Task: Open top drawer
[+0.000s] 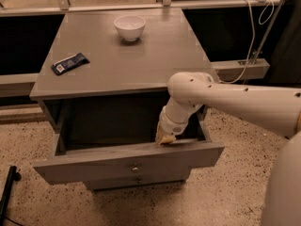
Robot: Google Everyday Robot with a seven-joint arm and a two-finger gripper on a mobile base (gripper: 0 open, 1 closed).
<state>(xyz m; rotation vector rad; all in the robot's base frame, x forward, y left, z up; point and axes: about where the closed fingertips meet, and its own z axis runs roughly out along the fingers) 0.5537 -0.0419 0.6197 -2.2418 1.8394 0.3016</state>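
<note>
Top drawer [94, 163]: stood well out of the grey cabinet [141, 60], front panel toward 6 o'clock, cavity dark and apparently bare. Knob [135, 168] at panel centre, nothing on it. A lower drawer front [113, 183] showed just beneath, flush and closed.

Gripper [164, 137]: down inside the drawer at about 4 o'clock from cabinet centre, tip against the inner face of the front panel, near the 3 o'clock side wall. Whether it was spread or closed, could not tell. Arm [235, 100] came in from 3 o'clock, its elbow just under the front lip of the cabinet top.

On top: white bowl [130, 27] toward 12 o'clock, dark packet [69, 63] toward 10 o'clock, both well apart from the arm.

Judged the opening nearly or fully done; the hazards lay in what followed.

- More pull toward 6 o'clock could run the drawer off its guides, so the front would sag or drop.
- The contact sat off-centre, so further force there could skew and jam the drawer.
- Lifting out steeply could knock the elbow on the lip of the top.
- Swinging toward 3 o'clock before clearing could catch the side wall and drag the cabinet, shifting the bowl.
</note>
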